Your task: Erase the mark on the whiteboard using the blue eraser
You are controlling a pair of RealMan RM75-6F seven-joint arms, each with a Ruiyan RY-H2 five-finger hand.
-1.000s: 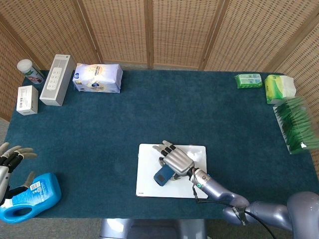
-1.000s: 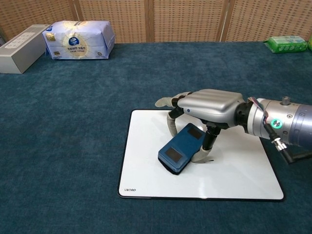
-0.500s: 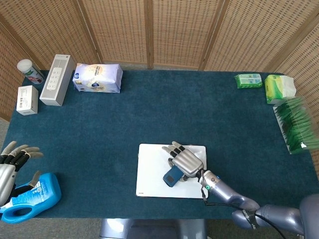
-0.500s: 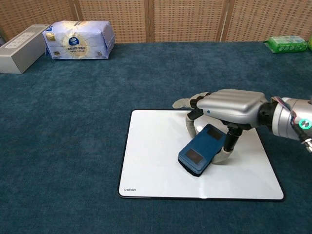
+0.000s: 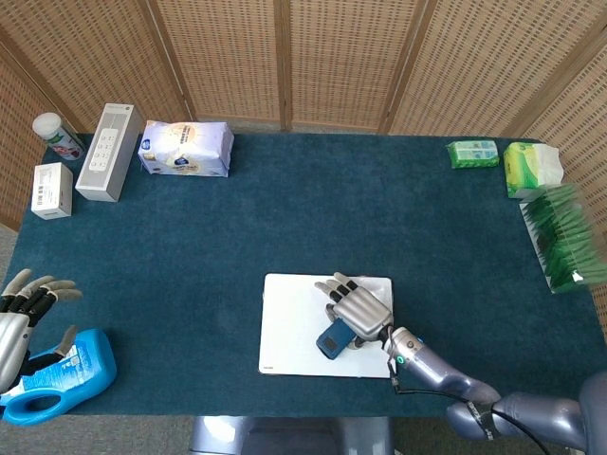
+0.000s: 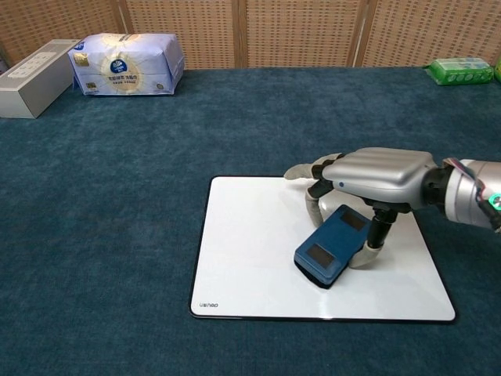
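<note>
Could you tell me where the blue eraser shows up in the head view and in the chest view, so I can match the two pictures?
Head view: blue eraser lies low and just right of centre, under the right hand.
Chest view: the eraser sits right of centre, lower half, held by that hand.
Shared landmark: the whiteboard beneath it.

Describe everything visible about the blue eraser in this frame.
The blue eraser is a flat, rounded-rectangle block, seemingly plastic, with two darker square patches on its top face. It rests tilted on the whiteboard, right of centre, its far end under the right hand, whose fingers grip its sides. No mark shows on the board around it.
</note>
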